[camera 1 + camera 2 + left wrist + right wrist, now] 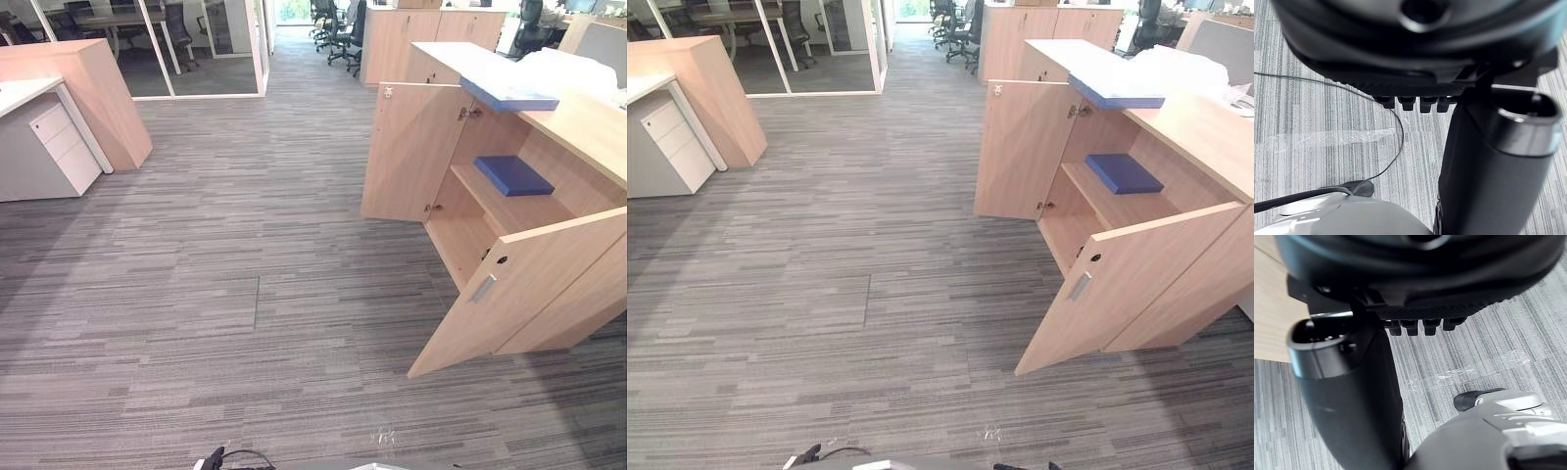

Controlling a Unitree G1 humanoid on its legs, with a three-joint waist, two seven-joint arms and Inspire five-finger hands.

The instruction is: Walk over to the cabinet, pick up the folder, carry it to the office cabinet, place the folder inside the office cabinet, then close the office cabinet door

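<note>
The light wood office cabinet [588, 125] stands at the right with both doors swung out: the far door [411, 152] and the near door [519, 294]. Inside, a dark blue folder [513, 175] lies flat on the shelf. A second blue folder [507, 95] rests on the cabinet top, over its front edge. My left hand [1420, 49] hangs over the carpet with straight fingers and nothing in it. My right hand [1420, 279] hangs the same way, open and empty, with a wood panel [1273, 308] beside it.
A white drawer unit [59, 147] and a wood partition [103, 93] stand at the left. Glass walls [196, 49] and office chairs [338, 34] are far back. More wood cabinets [411, 39] stand behind. Grey carpet [245, 274] stretches between me and the cabinet.
</note>
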